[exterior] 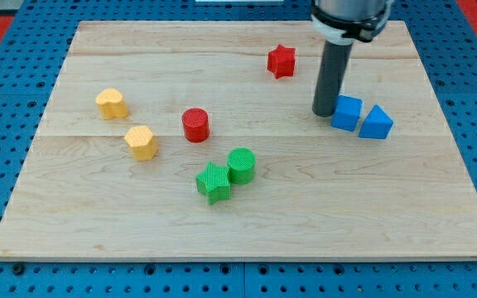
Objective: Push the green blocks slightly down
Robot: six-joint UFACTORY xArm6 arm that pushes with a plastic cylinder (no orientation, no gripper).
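My tip (323, 113) is sitting on the wooden board (89, 236) at the view's upper right, and there are no jaws here to call released or clenched: the arm is ending in a plain dark rod (332, 79), gripping nothing. Just to the tip's right, the blue cube (347, 112) is standing practically against it; whether they are touching I cannot tell. The blue triangular block (376, 122) is sitting right beside that cube, further to the view's right.

Now the task's pair: the green cylinder (242, 165) and the green star-shaped block (214, 182) are lying well apart from the tip, down and to its left, near the board's middle. The two are pressing together, the cylinder up and right, the star down and left.

The red star (281, 60) is resting up and to the left of the tip, near it. The red cylinder (195, 125) is standing farther left, roughly level with the tip. Far across at the view's left, two yellow blocks are waiting: one rounded yellow block (112, 103) higher up, and a yellow hexagonal block (142, 141) lower and nearer the red cylinder.
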